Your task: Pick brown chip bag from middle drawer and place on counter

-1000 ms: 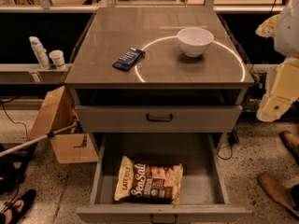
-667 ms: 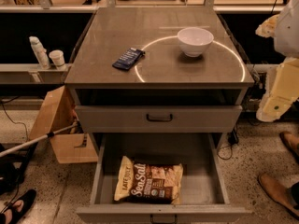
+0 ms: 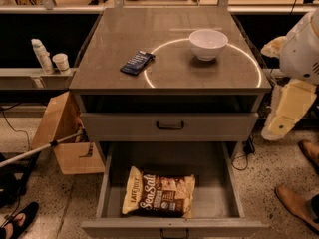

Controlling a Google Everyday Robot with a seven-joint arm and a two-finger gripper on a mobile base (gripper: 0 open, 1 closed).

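At lower centre of the frame: bag (image 3: 158, 192) lies flat, label up, on the floor of the open drawer (image 3: 215, 183), near its front. Bench (image 3: 169, 31) above carries a white bowl (image 3: 208, 44), with a dark blue packet (image 3: 137, 62) to its left. My pincer (image 3: 286, 112) hangs at the right edge, beside the bench and well apart from the bag. Apart or together: apart.

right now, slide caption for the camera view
brown chip bag lies in the open middle drawer; counter holds a white bowl and blue packet; gripper hangs at far right
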